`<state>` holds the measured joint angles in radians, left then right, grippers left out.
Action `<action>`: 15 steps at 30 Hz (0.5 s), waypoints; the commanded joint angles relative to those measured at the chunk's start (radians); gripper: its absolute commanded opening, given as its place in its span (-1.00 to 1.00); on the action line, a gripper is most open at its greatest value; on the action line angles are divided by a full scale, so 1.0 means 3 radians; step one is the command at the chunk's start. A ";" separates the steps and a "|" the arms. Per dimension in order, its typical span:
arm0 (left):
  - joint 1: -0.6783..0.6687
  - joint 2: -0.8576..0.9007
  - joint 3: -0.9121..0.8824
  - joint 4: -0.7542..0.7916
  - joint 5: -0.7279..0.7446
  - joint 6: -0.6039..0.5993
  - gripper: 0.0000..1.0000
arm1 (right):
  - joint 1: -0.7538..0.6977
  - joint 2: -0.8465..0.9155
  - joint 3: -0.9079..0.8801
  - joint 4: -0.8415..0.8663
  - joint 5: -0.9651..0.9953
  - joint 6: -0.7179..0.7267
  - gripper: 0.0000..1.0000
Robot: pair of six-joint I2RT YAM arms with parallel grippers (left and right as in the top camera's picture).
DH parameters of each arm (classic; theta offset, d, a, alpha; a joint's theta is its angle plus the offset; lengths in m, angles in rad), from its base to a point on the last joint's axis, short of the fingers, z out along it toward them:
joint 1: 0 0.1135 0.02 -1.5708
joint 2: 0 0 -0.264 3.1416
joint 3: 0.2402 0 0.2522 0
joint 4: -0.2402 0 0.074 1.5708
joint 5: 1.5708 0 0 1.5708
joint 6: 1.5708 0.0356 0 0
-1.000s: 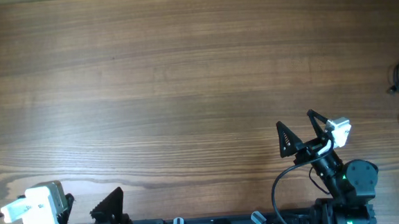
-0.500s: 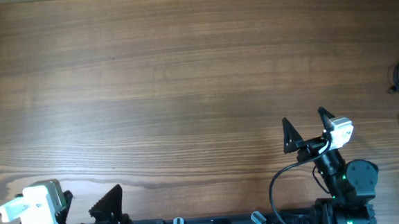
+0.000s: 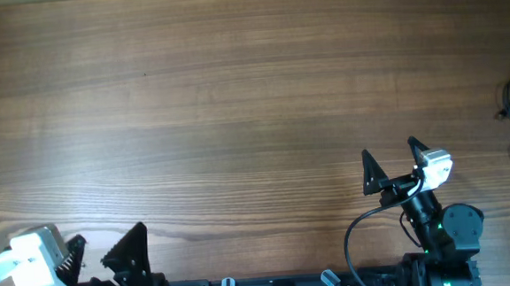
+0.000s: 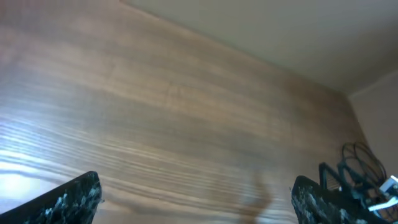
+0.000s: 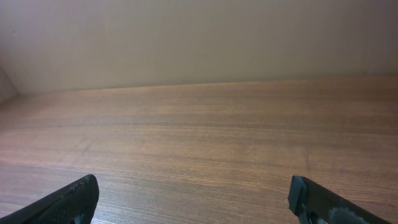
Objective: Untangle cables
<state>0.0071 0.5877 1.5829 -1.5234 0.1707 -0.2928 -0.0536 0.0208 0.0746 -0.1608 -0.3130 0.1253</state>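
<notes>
No text, label, brand, number or sign can be read in any view; the wooden worktop (image 3: 235,100) carries only plain grain, and nothing on the arms shows legible lettering

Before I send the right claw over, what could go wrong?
1. The cables run off the overhead view's right edge, so part of the tangle is unseen and a grab could miss or snag.
2. The right claw has no cables in its wrist view, so the approach starts blind.
3. The left claw looks too far away to help.
</notes>
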 commanded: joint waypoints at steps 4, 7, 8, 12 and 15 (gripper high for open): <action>-0.0018 -0.0020 -0.0006 -0.0020 -0.0113 0.0102 0.99 | 0.0013 -0.0053 0.0003 0.0005 0.0034 -0.0065 0.99; -0.0018 -0.0020 -0.0006 -0.0020 -0.0100 0.0090 0.99 | 0.0013 -0.0053 0.0003 0.0005 0.0034 -0.0064 1.00; -0.0018 -0.0020 -0.0006 -0.0019 -0.0104 0.0092 1.00 | 0.0013 -0.0053 0.0003 0.0005 0.0034 -0.0064 1.00; -0.0018 -0.0020 -0.0034 0.0109 -0.0301 0.0334 1.00 | 0.0013 -0.0053 0.0003 0.0005 0.0034 -0.0065 0.99; -0.0018 -0.0020 -0.0122 0.0289 -0.0299 0.0441 1.00 | 0.0013 -0.0053 0.0003 0.0005 0.0034 -0.0065 0.99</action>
<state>0.0074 0.5877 1.5738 -1.4727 0.1047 -0.2287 -0.0536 0.0208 0.0746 -0.1604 -0.3126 0.1253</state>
